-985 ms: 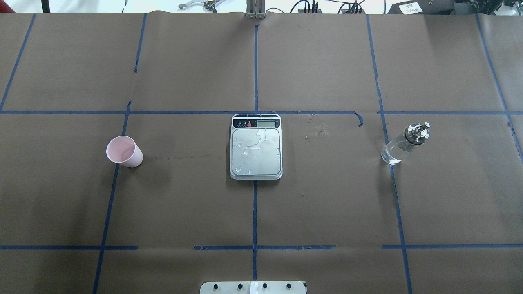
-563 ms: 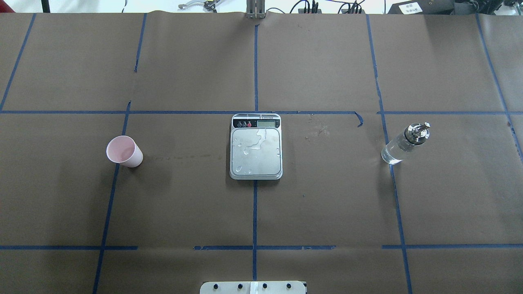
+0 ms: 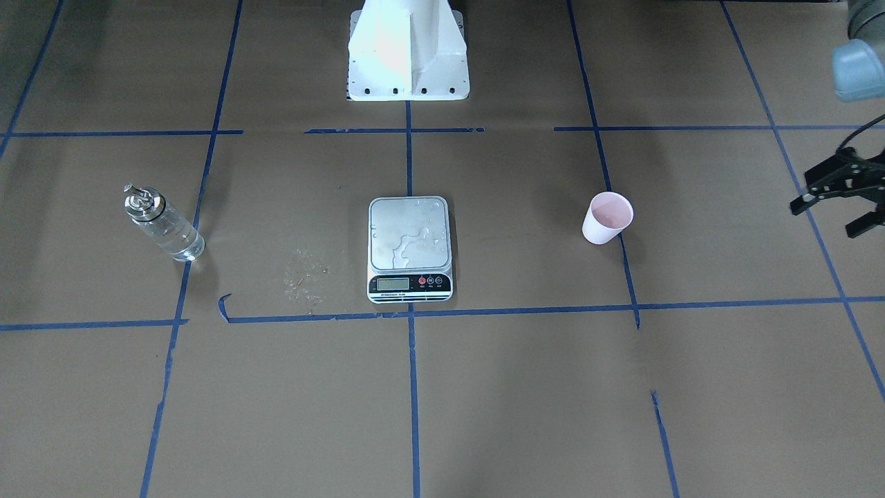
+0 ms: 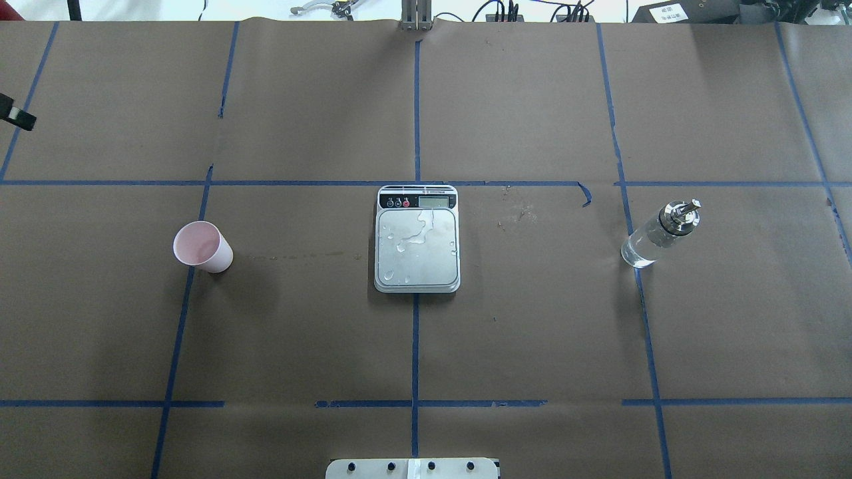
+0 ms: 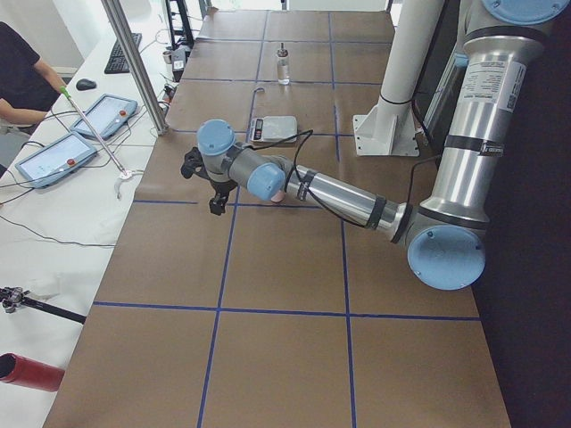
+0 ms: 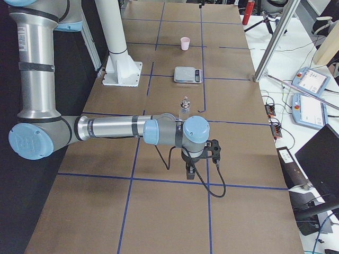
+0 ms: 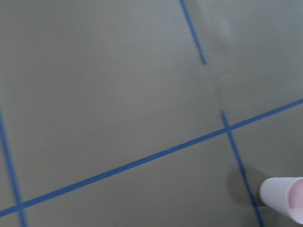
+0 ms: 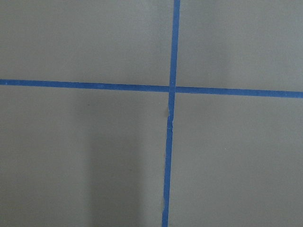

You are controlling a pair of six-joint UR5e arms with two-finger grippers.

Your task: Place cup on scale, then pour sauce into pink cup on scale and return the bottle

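Observation:
The pink cup [image 4: 202, 246] stands upright on the table's left half, apart from the scale; it also shows in the front view [image 3: 607, 218] and at the left wrist view's lower right corner [image 7: 284, 197]. The scale [image 4: 417, 239] sits mid-table, its silver plate bare except for clear liquid drops. The bottle [image 4: 659, 234] with its silver spout stands on the right half [image 3: 162, 225]. My left gripper [image 3: 835, 211] is open and empty, left of the cup; only a tip [image 4: 16, 116] shows overhead. My right gripper [image 6: 203, 160] hovers beyond the bottle toward the table's right end; it is open and empty.
The robot's white base [image 3: 408, 48] stands at the near table edge. A dried stain [image 3: 304, 277] marks the paper between scale and bottle. Blue tape lines grid the brown paper. Tablets [image 6: 310, 95] and an operator [image 5: 18, 71] are along the far side.
A tip of my left gripper has come into the overhead view at its left edge. The cup, scale and bottle have not moved.

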